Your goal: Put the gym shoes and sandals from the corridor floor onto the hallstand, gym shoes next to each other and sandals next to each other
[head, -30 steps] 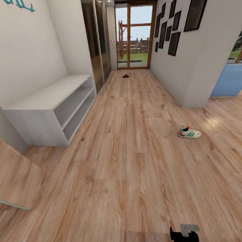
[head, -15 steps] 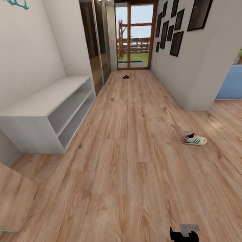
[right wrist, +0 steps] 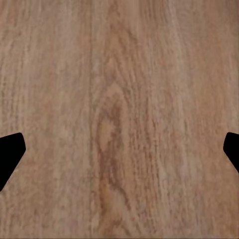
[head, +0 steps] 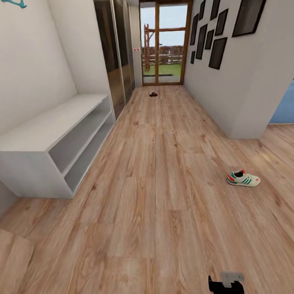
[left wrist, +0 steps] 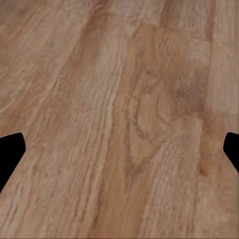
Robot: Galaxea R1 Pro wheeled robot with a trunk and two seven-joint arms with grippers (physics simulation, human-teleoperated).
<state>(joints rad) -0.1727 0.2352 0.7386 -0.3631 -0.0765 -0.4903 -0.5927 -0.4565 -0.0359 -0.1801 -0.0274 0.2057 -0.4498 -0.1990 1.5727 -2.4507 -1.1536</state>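
Head view looks down a corridor floor (head: 157, 198) of light brown wood-grain planks. One gym shoe (head: 243, 178) lies on its sole on the floor at the right, well apart from everything else: white/cream upper, green side stripes, red at the heel, toe pointing right. Far down the corridor, just before the glazed wooden door (head: 166, 41), a small dark brown item lies on the floor, likely a sandal (head: 153, 94); too small to make out detail. The hallstand (head: 43, 128) stands against the left wall: low, wide, light grey, flat top, two long open shelf compartments, both bare. Dark-framed pictures (head: 212, 33) hang on the right wall; dark glossy wardrobe doors (head: 115, 50) line the left wall beyond the hallstand. Left gripper (left wrist: 119, 149): two black fingertips sit at opposite edges of the wrist view, spread wide, only plank floor between them, grasping nothing. Right gripper (right wrist: 119, 149): same posture, fingertips far apart over bare planks, nothing held. In the head view the right gripper shows as a black block at the near edge.
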